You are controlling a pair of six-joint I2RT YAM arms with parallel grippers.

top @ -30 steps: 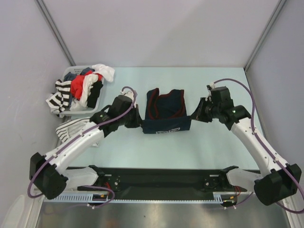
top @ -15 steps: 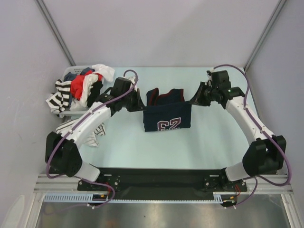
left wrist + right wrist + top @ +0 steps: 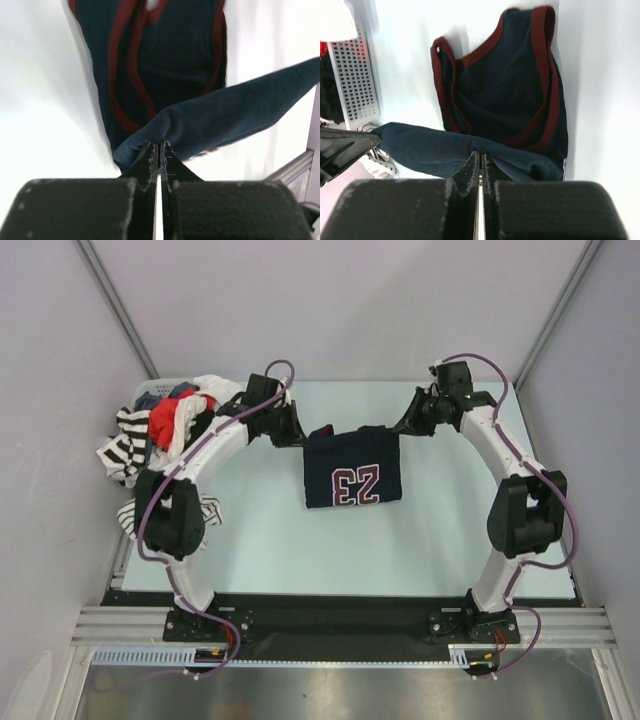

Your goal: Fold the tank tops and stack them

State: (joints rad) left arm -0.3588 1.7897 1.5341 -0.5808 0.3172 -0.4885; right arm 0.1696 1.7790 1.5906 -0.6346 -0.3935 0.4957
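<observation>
The dark navy tank top (image 3: 352,483) with maroon trim hangs stretched between both grippers, its "23" facing the top camera. My left gripper (image 3: 300,434) is shut on its left upper corner, and the left wrist view shows the jaws (image 3: 160,145) pinching a navy fold (image 3: 235,112). My right gripper (image 3: 403,430) is shut on the right upper corner, pinching navy cloth (image 3: 425,145) at its tips (image 3: 480,154). The maroon-trimmed straps (image 3: 540,75) lie on the table beneath. A white striped tank top (image 3: 208,512) lies at the left, partly behind the left arm.
A white basket (image 3: 150,392) at the back left holds a heap of red, white, black and striped clothes (image 3: 178,418), some spilling over its side. The pale table (image 3: 440,530) is bounded by grey walls on three sides.
Both arms have reached farther from their bases and sunk slightly, pulling the navy top's held edge back. The cloth came over its straps and the "23" came fully into view.
</observation>
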